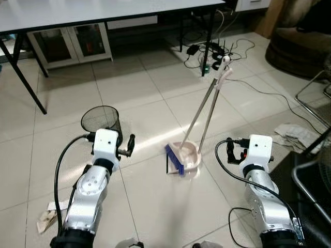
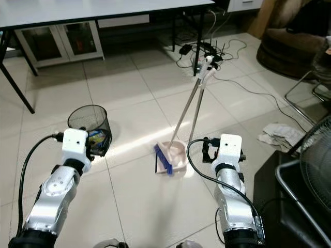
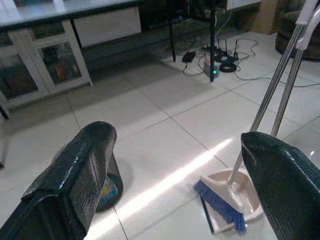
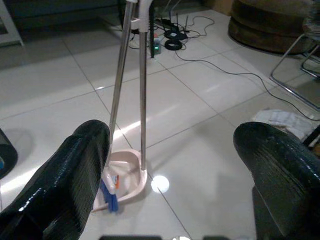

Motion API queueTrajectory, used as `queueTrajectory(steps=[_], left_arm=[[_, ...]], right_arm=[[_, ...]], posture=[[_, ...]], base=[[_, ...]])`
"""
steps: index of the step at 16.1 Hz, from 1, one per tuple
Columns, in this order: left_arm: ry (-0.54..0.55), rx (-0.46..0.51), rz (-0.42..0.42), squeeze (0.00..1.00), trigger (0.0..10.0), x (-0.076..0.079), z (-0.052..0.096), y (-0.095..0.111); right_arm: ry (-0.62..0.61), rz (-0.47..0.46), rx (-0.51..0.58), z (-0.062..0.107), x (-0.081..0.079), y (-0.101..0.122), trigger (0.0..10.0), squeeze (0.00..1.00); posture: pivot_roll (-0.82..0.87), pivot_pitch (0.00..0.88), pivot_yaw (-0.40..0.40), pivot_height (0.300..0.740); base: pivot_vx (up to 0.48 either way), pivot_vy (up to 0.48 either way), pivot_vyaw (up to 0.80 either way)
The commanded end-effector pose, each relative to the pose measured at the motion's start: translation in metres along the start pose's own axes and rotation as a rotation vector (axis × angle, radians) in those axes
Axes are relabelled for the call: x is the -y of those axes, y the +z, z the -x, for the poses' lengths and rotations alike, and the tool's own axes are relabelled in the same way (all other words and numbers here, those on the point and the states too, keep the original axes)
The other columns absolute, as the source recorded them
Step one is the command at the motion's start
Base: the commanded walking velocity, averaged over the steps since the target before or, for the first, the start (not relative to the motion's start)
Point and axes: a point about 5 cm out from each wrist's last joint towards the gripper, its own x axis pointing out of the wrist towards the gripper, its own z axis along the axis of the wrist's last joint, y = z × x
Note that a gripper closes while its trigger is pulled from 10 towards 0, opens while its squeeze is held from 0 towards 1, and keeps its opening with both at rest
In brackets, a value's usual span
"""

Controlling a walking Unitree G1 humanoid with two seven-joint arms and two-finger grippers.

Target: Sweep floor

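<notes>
A broom and dustpan stand upright together on the tiled floor, their two metal handles [image 1: 206, 111] clipped at the white top [image 1: 224, 66]. The blue broom head [image 1: 174, 160] rests against the pinkish dustpan [image 1: 190, 154]. My left gripper [image 3: 175, 135] is open, held above the floor short of the set and to its left. My right gripper [image 4: 172, 132] is open too, short of the set and to its right, with the dustpan [image 4: 125, 177] seen between its fingers. Neither holds anything.
A black mesh wastebasket [image 1: 101, 120] stands left of the broom. Crumpled paper [image 1: 49, 214] lies near left, a crumpled cloth [image 1: 292, 135] at right. A table [image 1: 103, 10], white cabinet [image 1: 72, 44], cables [image 1: 217, 51], brown pouffe [image 1: 295, 46] and metal frame [image 1: 310, 175] border the area.
</notes>
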Motion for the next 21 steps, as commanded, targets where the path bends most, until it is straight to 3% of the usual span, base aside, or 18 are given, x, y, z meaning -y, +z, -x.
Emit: queueTrajectory(steps=[1, 6, 10, 21], left_arm=[[-0.002, 0.015, -0.01, 0.0, 10.0, 0.002, -0.002, 0.002], [-0.004, 0.025, -0.003, 0.0, 10.0, 0.004, -0.004, 0.006], [-0.011, 0.041, -0.008, 0.0, 10.0, 0.003, -0.005, 0.01], [-0.005, 0.06, -0.028, 0.0, 10.0, -0.001, -0.005, 0.017]], right_arm=[[-0.018, -0.004, 0.002, -0.001, 0.004, -0.001, 10.0, 0.0], [-0.02, -0.01, 0.018, -0.001, 0.006, 0.003, 10.0, 0.0], [-0.016, -0.005, 0.031, -0.002, 0.006, 0.005, 10.0, 0.0], [0.008, -0.009, 0.08, -0.003, 0.002, 0.014, 10.0, 0.0]], posture=[[-0.01, 0.091, 0.017, 0.74], [-0.01, 0.095, 0.008, 0.74], [-0.01, 0.097, 0.006, 0.74], [0.0, 0.087, 0.01, 0.74]], base=[[0.0, 0.0, 0.0], [0.169, 0.0, 0.0], [0.354, 0.0, -0.73], [0.373, 0.0, 0.0]])
